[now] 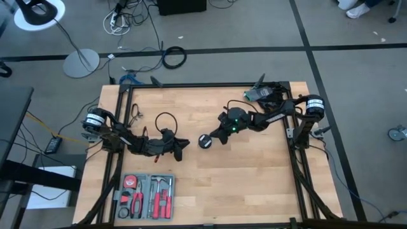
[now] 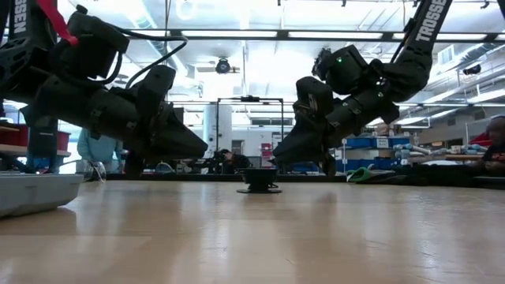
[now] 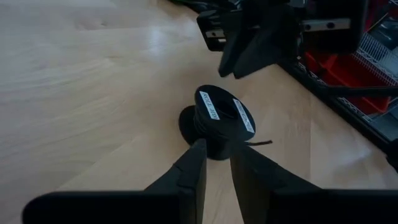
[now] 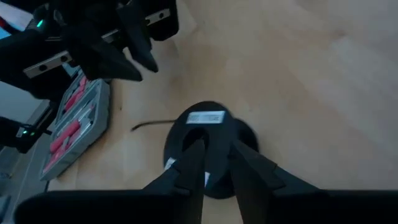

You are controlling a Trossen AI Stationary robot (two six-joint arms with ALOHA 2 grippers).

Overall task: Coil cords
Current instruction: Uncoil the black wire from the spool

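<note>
The cord is wound on a small round black puck, which stands on the bare wood in the middle of the high view, between the two arms. In the left wrist view the puck shows white labels on its upper rim, and a short thin end of the cord sticks out at its side and lies on the tabletop. The coil looks almost finished, and only this loose end seems to be left.

The right tool is at the centre of the high view, just beside the puck. In the right wrist view its fingers stand over the puck with a narrow gap between them, and they do not pinch anything that can be seen. It seems to be letting the puck go, but this is only a judgement. The left tool waits at the lower left of the centre, near the puck but apart from it. Its fingers are also nearly together, with a thin slit, and they hold nothing.

To do this step well, the right tool should lift straight up, so that the puck does not tip or slide. Then one tool can steady the puck while the other tucks the loose end in. The red tool tray at the lower left is well apart and makes no trouble.
</note>
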